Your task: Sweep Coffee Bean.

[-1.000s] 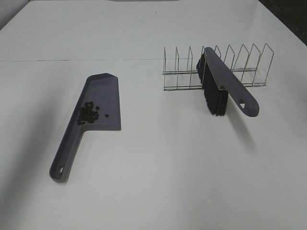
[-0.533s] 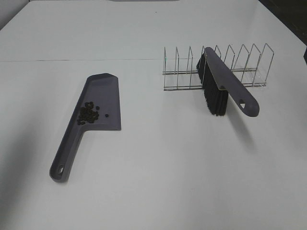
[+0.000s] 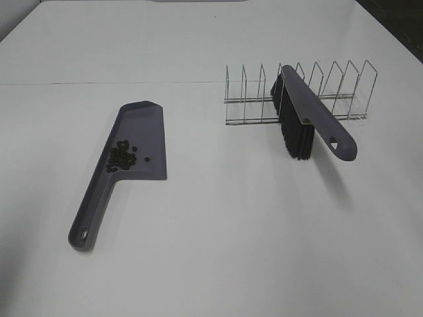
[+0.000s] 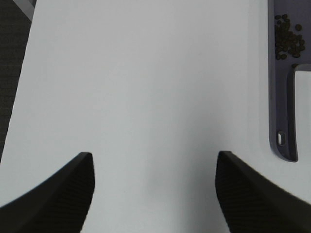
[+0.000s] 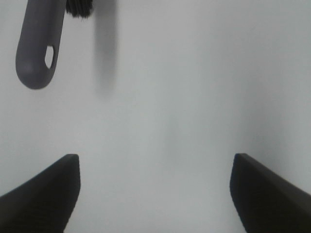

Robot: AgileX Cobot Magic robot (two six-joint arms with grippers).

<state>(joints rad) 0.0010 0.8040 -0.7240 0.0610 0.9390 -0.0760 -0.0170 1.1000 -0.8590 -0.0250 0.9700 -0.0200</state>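
While the beans lie clustered inside the dustpan, near where its blade narrows into the handle, one stray bean sits just beside the cluster, toward the pan's open edge; the dustpan rests flat on the white surface, handle pointing toward the near edge; well apart from the dustpan, on the side of its open edge, a wire rack stands upright with a brush propped in it, bristles down and handle slanting out past the rack's front; the left end effector hangs over bare surface beside the dustpan's handle end, its fingers spread and holding nothing; the right end effector hangs over bare surface on the far side of the brush from the dustpan, near the brush handle's tip, its fingers spread wide and likewise empty.
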